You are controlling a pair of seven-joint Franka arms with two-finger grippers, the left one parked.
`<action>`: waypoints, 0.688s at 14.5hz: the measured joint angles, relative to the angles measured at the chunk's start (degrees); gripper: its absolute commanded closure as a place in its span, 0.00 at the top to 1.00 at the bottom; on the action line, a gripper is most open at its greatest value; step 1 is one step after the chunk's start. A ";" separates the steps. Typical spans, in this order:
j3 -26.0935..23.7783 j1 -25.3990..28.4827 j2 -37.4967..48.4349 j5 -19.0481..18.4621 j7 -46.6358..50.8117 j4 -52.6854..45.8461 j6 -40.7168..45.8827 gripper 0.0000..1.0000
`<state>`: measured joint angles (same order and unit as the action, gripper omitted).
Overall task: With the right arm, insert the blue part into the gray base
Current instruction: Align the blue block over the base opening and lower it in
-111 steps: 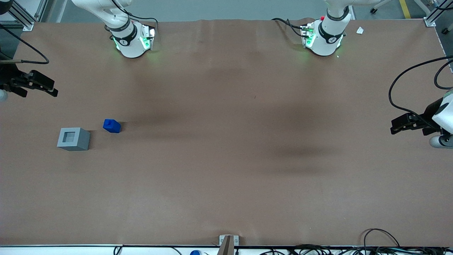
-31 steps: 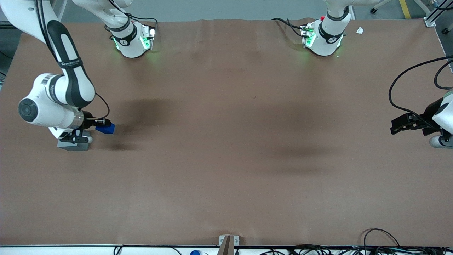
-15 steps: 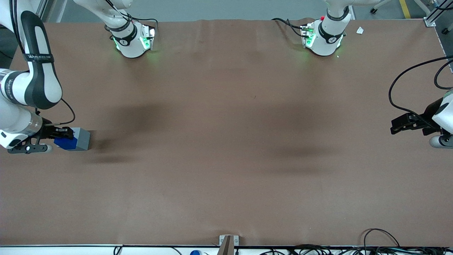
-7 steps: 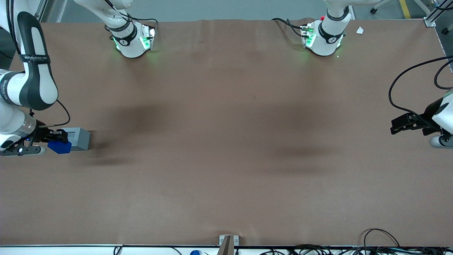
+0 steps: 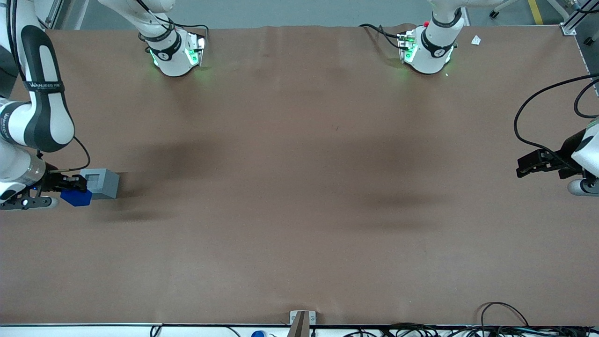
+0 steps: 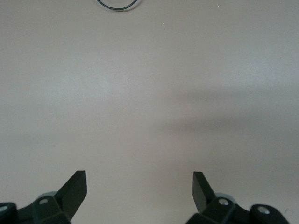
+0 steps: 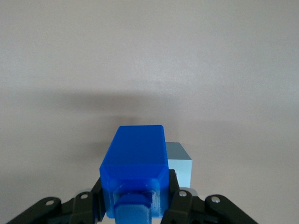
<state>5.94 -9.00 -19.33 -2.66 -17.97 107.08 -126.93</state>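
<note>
Currently, the small bright-blue plastic block point(image 5: 76, 197) is gripped by the black 2-finger end effector point(image 5: 70, 187) of the white jointed right arm point(image 5: 40, 112), whose fingers point(image 7: 180, 205) are closed against the block's 2 sides. In the wrist view the blue block point(image 7: 135, 163) is seen between the fingers, with its narrower square stud turned toward the camera and its broad end pointing away. The block is held clear of the brown worktop point(image 5: 299, 187), at the working arm's end of it. The light-gray plastic cube point(image 5: 100, 182) stands on the worktop just beside the end effector, and its square socket is left uncovered on the top face. The held block is seen nearer to the front camera than the cube and overlaps the cube's lower edge. In the wrist view only a corner of the gray cube point(image 7: 180, 163) is shown past the blue block, under and beside it.
</note>
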 measured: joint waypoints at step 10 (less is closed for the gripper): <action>0.01 -1.61 -1.85 0.00 -0.42 0.02 0.07 0.06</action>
<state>5.96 -10.61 -21.19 -2.66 -18.39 107.10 -126.86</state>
